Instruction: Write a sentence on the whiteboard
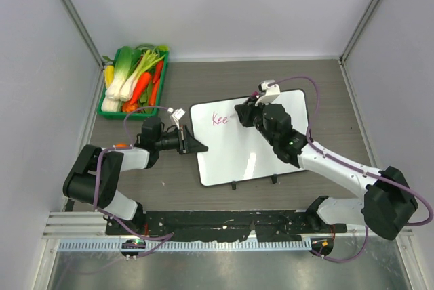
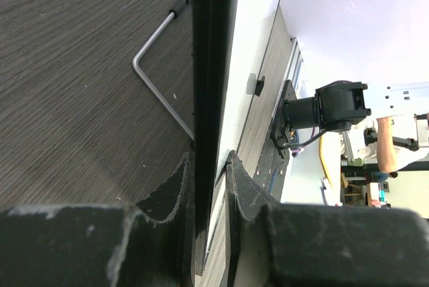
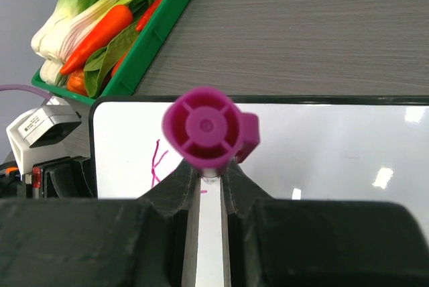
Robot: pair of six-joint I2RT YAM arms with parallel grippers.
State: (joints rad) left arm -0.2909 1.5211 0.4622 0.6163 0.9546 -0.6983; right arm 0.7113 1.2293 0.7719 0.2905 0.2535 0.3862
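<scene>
Bright, even light falls from overhead; shadows under my arms on the tabletop (image 1: 169, 181) are faint. The whiteboard (image 1: 251, 148) shows small glare patches toward its six o'clock edge. In the wrist views my left end effector (image 2: 209, 166) and right end effector (image 3: 209, 183) blur at six o'clock, the marker (image 3: 204, 126) crisper above.

The large, flat, white rectangular whiteboard (image 1: 237, 158), with rounded corners and a thin black rim, stands tilted up near the middle of the dark wood-grain tabletop (image 1: 224, 83), turned slightly askew. Two small black clips (image 1: 234, 185) sit on its near edge. Pink handwriting (image 1: 220, 118) reading "Kee" begins near its far left corner.
</scene>
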